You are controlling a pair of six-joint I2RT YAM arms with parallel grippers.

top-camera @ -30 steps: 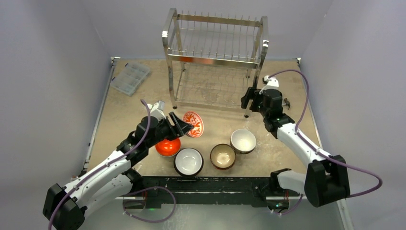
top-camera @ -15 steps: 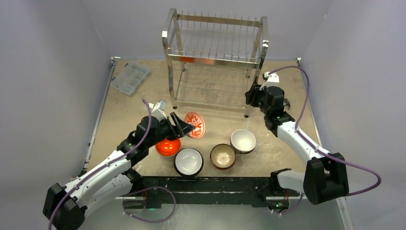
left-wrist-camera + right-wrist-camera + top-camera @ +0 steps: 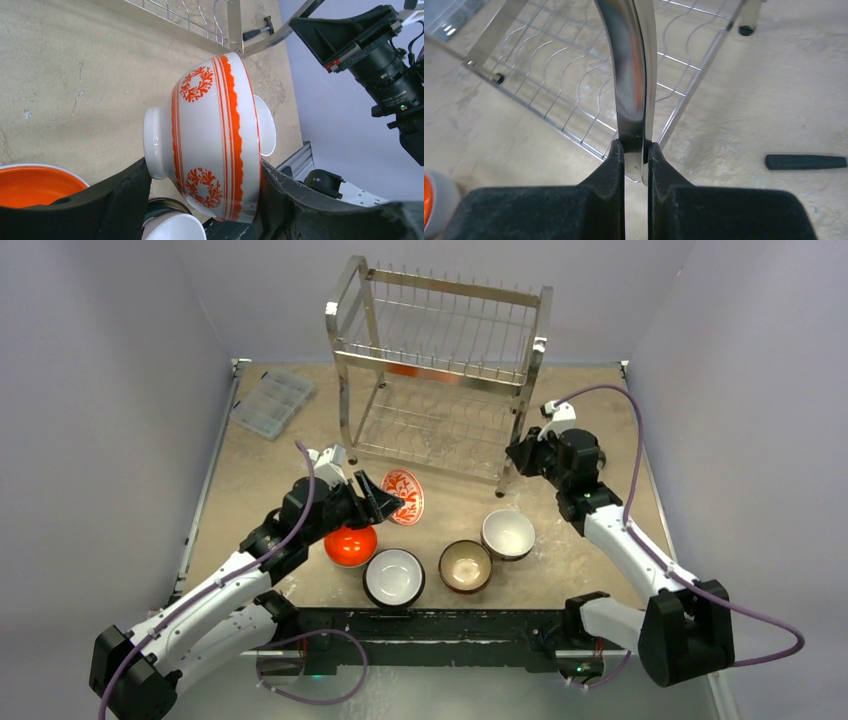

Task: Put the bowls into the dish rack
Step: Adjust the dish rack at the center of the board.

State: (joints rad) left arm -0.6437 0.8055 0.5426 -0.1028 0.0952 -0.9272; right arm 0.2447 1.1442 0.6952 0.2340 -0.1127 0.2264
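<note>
A white bowl with orange-red patterning (image 3: 405, 498) (image 3: 215, 137) is held on its side by the left end effector (image 3: 383, 504) (image 3: 204, 169), whose fingers are spread wide against the bowl's foot and rim, left of centre in the top view. Below it, four more bowls sit on the tabletop (image 3: 270, 480): an orange-red bowl (image 3: 350, 545) directly under the left end effector, a dark-rimmed bowl with a white inside (image 3: 394, 577), a brown bowl (image 3: 465, 566) and a white bowl (image 3: 508, 534) further right.

The steel wire dish rack (image 3: 430, 367) is seen in the upper centre of the frame with no bowl in it. Its front right leg (image 3: 508, 468) (image 3: 631, 75) is clamped by the right end effector (image 3: 520, 452) (image 3: 635, 155), whose fingers are almost closed with only the flat leg between them. Whether all the legs rest on the tabletop cannot be told.

A clear compartment box (image 3: 272, 403) lies at the upper left.
</note>
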